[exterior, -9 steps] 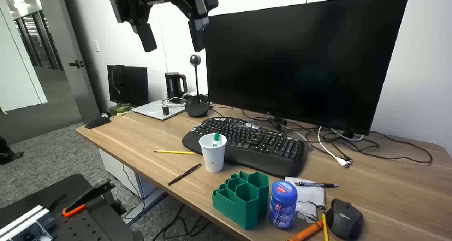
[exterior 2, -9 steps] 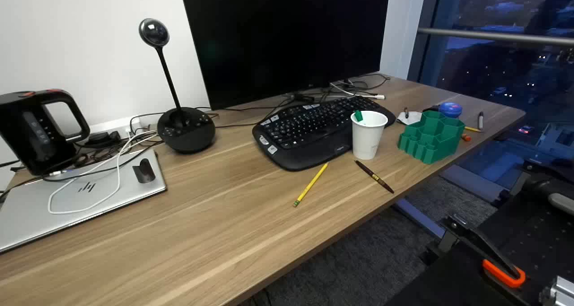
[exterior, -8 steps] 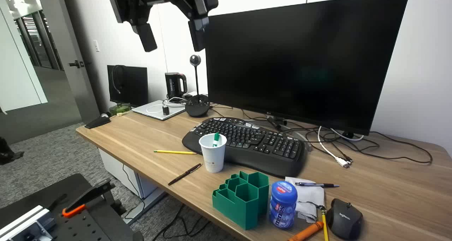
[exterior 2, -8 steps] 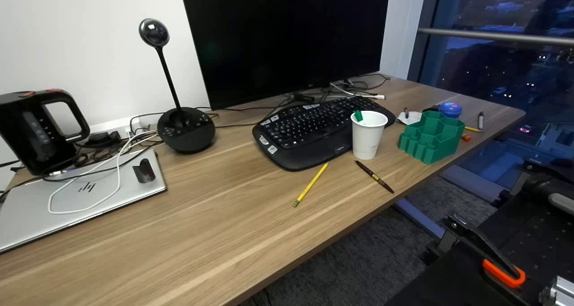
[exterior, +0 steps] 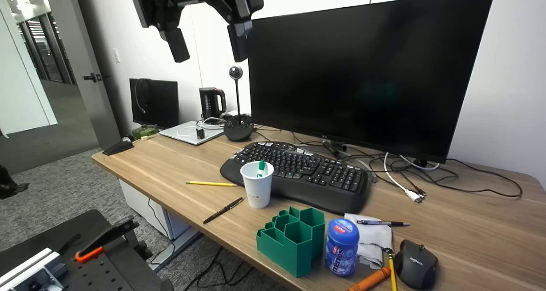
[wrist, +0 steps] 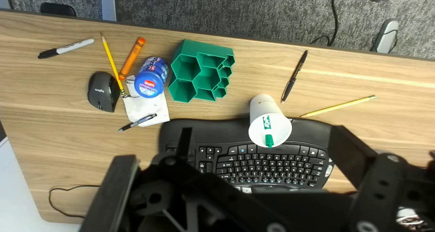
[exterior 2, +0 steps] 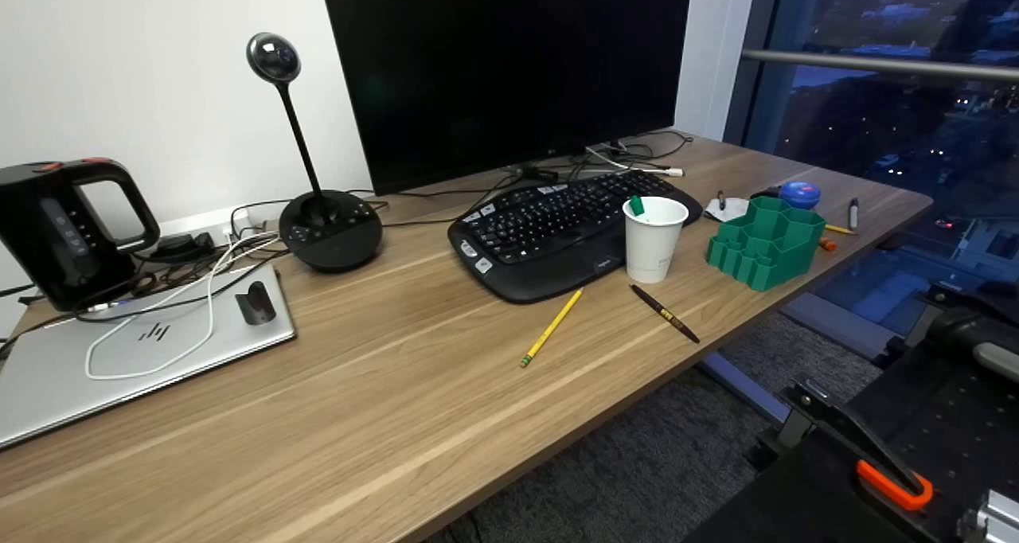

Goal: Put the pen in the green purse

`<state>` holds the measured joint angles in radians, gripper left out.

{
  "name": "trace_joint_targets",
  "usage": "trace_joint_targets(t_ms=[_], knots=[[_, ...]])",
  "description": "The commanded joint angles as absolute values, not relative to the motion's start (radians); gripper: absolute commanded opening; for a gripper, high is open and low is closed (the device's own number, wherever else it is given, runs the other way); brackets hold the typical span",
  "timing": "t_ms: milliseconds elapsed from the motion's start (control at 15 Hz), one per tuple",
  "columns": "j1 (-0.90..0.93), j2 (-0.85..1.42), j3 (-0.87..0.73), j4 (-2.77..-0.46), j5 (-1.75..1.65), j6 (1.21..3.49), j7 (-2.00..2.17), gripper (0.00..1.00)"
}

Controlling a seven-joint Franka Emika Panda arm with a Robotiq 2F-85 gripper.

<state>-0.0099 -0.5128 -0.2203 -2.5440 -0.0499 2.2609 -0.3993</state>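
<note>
One yellow pencil [wrist: 337, 106], not the task's pen, lies flat on the desk [exterior 2: 318, 416], its sharp end just beside the keyboard [wrist: 268, 167] and near the cup [wrist: 263, 105]; whether it touches the keyboard I cannot tell. The eraser end points away from both.

The gripper [exterior: 209, 48] hangs high over the desk, its fingers [exterior: 177, 46] spread wide with nothing between them, likely a stance for surveying before a reach. In the wrist view they part roughly along the pencil's line.

The purse [exterior: 281, 250] stands near the desk's edge with its cells facing up, so things go in end first; a pen, lying flat, would have to be tipped upright. A tub [exterior: 342, 254] stands just beside it, where a broad finger could nudge it. Between pencil and purse stands the cup, a green marker [wrist: 267, 123] leaning in it; it looks like paper and might topple at a brush, so passing above seems safer than a low path. A brown pen [wrist: 295, 76] lies nearer the edge.
</note>
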Motion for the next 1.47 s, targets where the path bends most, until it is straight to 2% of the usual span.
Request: trace_joint_targets(t_ms=[0, 600, 1200, 1400], knots=[[-0.021, -0.505, -0.208, -2.538, -0.046, 2.258, -0.397, 1.0], [-0.109, -0.279, -0.227, -2.423, -0.058, 2.321, -0.292, 1.0], [-0.257, 0.207, -0.282, -2.141, -0.064, 2.446, -0.038, 1.0], [-0.296, 0.358, -0.266, -2.031, 0.053, 2.485, -0.02, 1.0]])
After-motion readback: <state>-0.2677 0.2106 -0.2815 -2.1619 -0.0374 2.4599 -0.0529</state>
